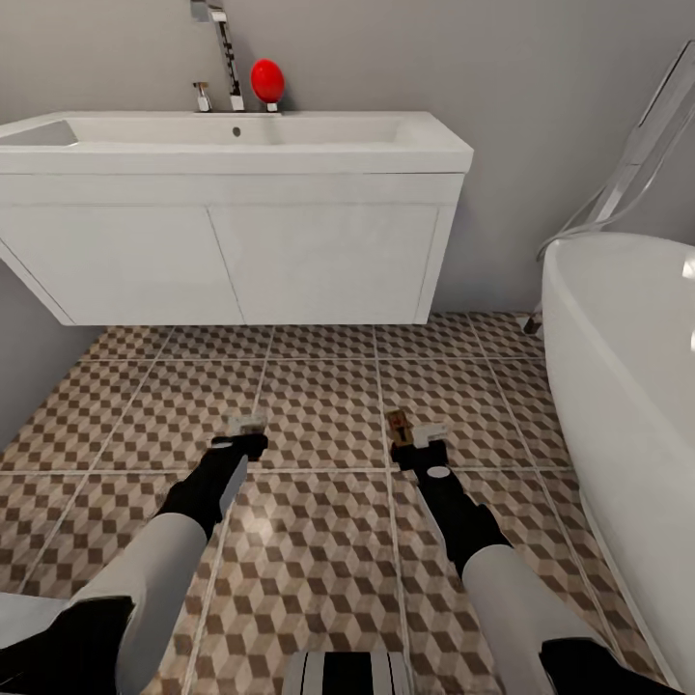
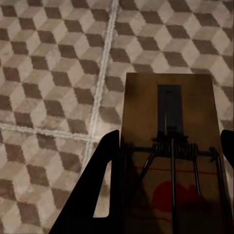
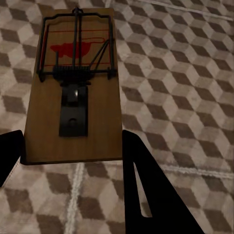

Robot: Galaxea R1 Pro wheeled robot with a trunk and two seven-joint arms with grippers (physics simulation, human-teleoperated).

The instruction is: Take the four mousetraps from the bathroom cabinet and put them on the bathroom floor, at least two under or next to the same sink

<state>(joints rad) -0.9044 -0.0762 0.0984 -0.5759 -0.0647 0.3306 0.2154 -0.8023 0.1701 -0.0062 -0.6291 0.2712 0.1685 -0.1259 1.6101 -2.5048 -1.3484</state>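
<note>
Both arms reach over the bathroom floor (image 1: 319, 405) in front of the bathroom sink (image 1: 232, 145). My left gripper (image 1: 243, 436) is shut on a mousetrap (image 2: 168, 112), a brown board with dark wire and a red mark, held between the black fingers (image 2: 100, 195) well above the tiles. My right gripper (image 1: 417, 446) is shut on a second mousetrap (image 3: 75, 87), whose near end sits between its fingers (image 3: 141, 185); this trap also appears as a brown sliver (image 1: 398, 425) in the head view. Neither trap touches the floor.
The boxy white vanity (image 1: 319, 261) hangs off the wall with open floor beneath it. A white bathtub (image 1: 627, 386) stands close on the right. A chrome tap (image 1: 224, 53) and a red object (image 1: 267, 79) sit on the basin's back edge.
</note>
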